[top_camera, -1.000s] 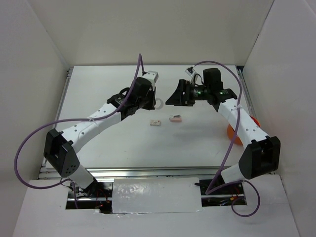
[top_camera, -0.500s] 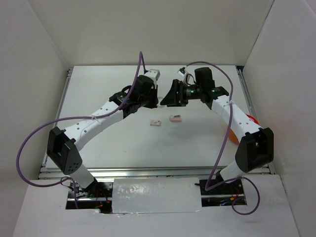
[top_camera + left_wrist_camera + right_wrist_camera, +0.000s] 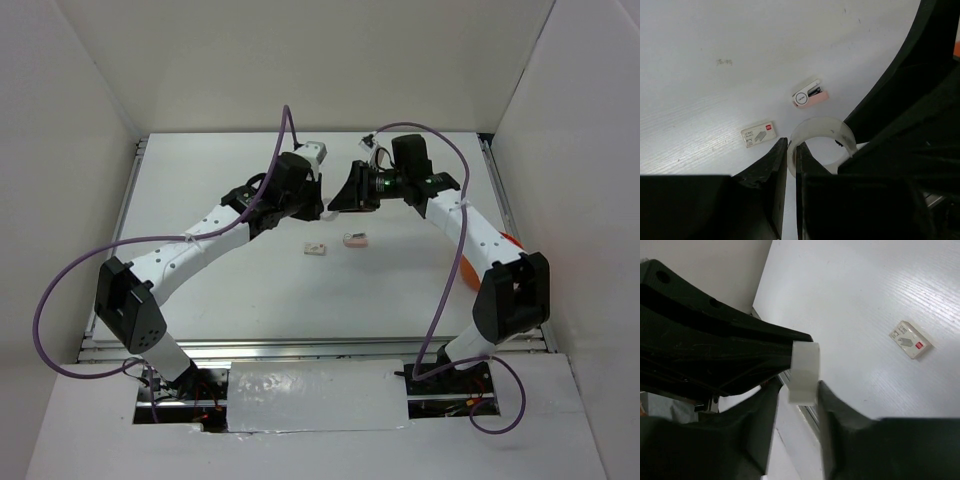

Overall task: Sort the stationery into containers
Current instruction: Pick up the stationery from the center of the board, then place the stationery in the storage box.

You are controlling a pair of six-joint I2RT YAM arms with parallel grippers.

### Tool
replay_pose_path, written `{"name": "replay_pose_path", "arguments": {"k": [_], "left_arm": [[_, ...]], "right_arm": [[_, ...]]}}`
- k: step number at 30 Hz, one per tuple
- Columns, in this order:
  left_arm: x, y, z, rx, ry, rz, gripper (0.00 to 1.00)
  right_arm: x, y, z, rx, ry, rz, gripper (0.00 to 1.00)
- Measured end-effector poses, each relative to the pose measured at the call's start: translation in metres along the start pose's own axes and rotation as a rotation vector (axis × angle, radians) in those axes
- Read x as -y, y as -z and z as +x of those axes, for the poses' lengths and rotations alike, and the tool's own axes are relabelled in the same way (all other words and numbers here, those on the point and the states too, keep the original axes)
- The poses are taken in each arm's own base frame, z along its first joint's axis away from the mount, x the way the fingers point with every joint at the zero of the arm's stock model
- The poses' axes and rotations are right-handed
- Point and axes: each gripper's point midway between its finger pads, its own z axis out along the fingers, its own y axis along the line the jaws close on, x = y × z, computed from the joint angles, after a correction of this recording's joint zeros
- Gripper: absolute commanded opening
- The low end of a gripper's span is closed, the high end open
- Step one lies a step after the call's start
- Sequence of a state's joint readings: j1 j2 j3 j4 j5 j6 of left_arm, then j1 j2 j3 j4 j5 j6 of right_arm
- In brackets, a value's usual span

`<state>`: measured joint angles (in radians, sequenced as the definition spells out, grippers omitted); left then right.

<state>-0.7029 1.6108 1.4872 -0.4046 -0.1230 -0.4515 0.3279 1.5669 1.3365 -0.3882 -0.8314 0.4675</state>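
Note:
The clear tape ring (image 3: 822,123) hangs above the table between my two grippers, and the left gripper (image 3: 791,144) is shut on its wall. In the right wrist view the tape ring (image 3: 804,371) sits edge-on between the narrowed jaws of the right gripper (image 3: 799,386). One finger touches it and a thin gap shows at the other. From above, the left gripper (image 3: 313,203) and right gripper (image 3: 338,200) meet tip to tip. Two small things lie below them: a whitish staple box and a pink stapler (image 3: 355,239). The orange cup (image 3: 468,268) is partly hidden behind the right arm.
White walls close in the table on the left, right and back. A metal rail (image 3: 130,210) runs along the left edge. The whitish staple box and pink stapler (image 3: 810,95) lie right under the held ring.
The right gripper has moved left to the tape ring held by the left gripper, and its jaws have narrowed from wide open to just around the ring. The left gripper kept its grip.

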Motion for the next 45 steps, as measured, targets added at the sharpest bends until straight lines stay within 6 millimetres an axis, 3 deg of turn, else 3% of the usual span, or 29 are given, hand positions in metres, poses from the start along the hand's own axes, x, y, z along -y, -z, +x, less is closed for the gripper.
{"name": "replay_pose_path", "arguments": {"k": [3, 7, 10, 12, 13, 16, 18, 24, 28, 31, 35, 42, 45], "left_arm": [[0.001, 0.0, 0.0, -0.003, 0.0, 0.008, 0.24], [0.003, 0.0, 0.001, -0.009, -0.002, 0.022, 0.47], [0.004, 0.001, 0.003, -0.018, -0.005, 0.033, 0.69], [-0.003, 0.0, 0.002, -0.024, 0.002, 0.028, 0.95], [-0.008, 0.0, 0.001, -0.025, 0.011, 0.018, 0.99], [-0.018, 0.003, -0.006, -0.023, 0.035, 0.032, 0.99], [-0.025, 0.009, -0.013, -0.013, 0.036, 0.047, 0.99], [-0.043, 0.046, -0.047, 0.064, -0.027, 0.157, 0.99], [-0.043, 0.05, -0.047, 0.057, -0.079, 0.229, 0.99], [-0.034, 0.044, -0.035, 0.011, -0.091, 0.28, 0.99], [-0.028, 0.031, -0.02, -0.045, -0.108, 0.314, 0.99], [-0.015, 0.028, -0.015, -0.088, -0.147, 0.393, 0.99], [-0.008, 0.031, -0.011, -0.102, -0.167, 0.452, 0.99]], "right_arm": [[0.003, -0.001, -0.001, 0.002, 0.013, 0.008, 0.22], [0.005, -0.001, -0.001, 0.002, 0.021, 0.01, 0.11], [0.005, 0.0, 0.0, -0.004, 0.027, 0.009, 0.07], [0.008, 0.003, -0.001, -0.001, 0.027, 0.011, 0.05], [0.01, 0.005, -0.002, 0.004, 0.028, 0.017, 0.05], [0.022, 0.019, -0.009, 0.029, 0.052, 0.05, 0.03], [0.036, 0.038, -0.016, 0.061, 0.063, 0.096, 0.02], [0.093, 0.143, -0.041, 0.207, 0.094, 0.389, 0.01], [0.095, 0.206, -0.043, 0.243, 0.173, 0.604, 0.0], [0.094, 0.254, -0.031, 0.275, 0.188, 0.75, 0.0], [0.109, 0.322, 0.001, 0.298, 0.112, 0.98, 0.0], [0.134, 0.387, 0.052, 0.179, 0.028, 1.16, 0.0], [0.148, 0.408, 0.064, 0.115, 0.025, 1.185, 0.0]]}}
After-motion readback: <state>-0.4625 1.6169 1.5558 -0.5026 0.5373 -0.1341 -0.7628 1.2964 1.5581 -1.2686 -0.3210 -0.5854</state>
